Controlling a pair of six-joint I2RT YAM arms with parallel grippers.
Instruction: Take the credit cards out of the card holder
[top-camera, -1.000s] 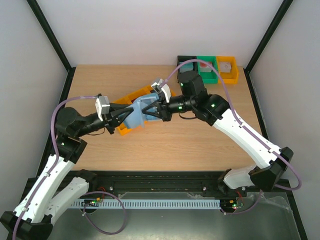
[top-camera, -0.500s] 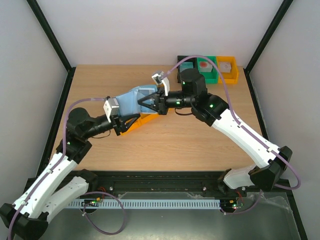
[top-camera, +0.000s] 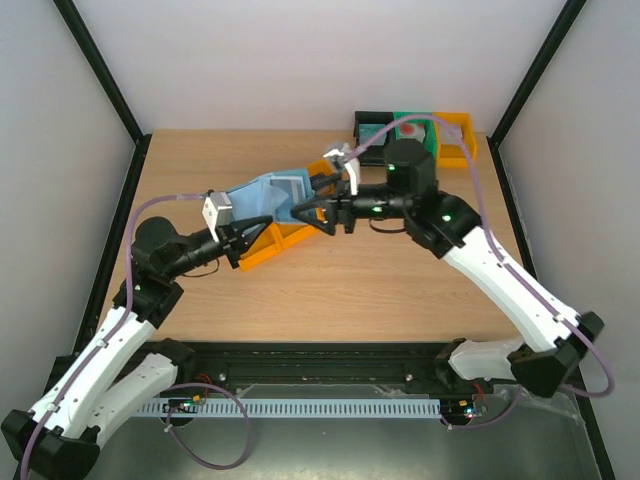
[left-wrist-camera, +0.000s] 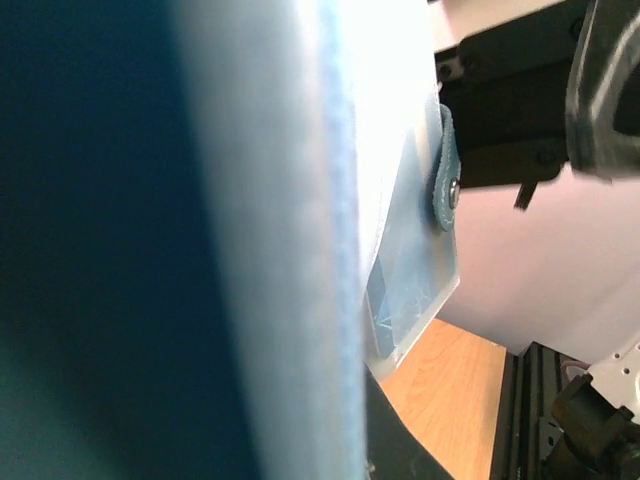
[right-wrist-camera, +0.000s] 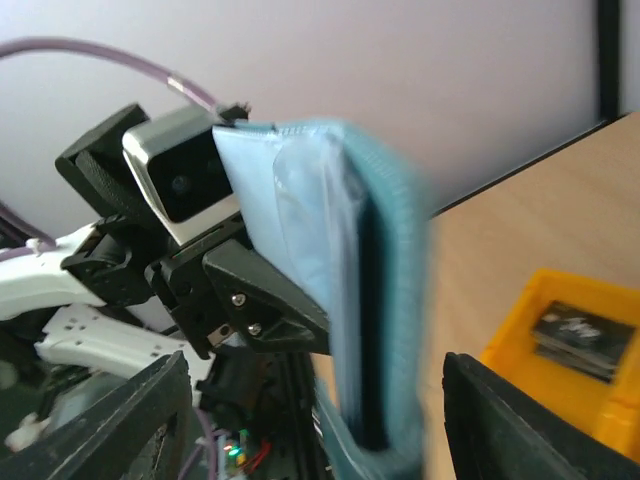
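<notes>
The light blue card holder (top-camera: 262, 198) hangs above the table, gripped at its near-left end by my left gripper (top-camera: 248, 234), which is shut on it. In the left wrist view the holder (left-wrist-camera: 250, 240) fills the frame, showing a clear pocket (left-wrist-camera: 415, 250) and a round snap (left-wrist-camera: 445, 185). My right gripper (top-camera: 314, 203) stands open at the holder's right end, and the holder (right-wrist-camera: 330, 280) sits loose between its spread fingers (right-wrist-camera: 520, 430). A stack of dark credit cards (right-wrist-camera: 578, 338) lies in the orange bin (right-wrist-camera: 520, 350). I cannot tell whether any cards are inside the holder.
The orange bin (top-camera: 262, 252) sits on the table right under the holder. Black (top-camera: 372, 122), green (top-camera: 412, 122) and orange (top-camera: 458, 130) bins line the back right edge. Black frame posts stand at both sides.
My right gripper has opened and let go of the holder, drawing back a little to the right. The left gripper shut a little further, and the holder has shifted left and back.
</notes>
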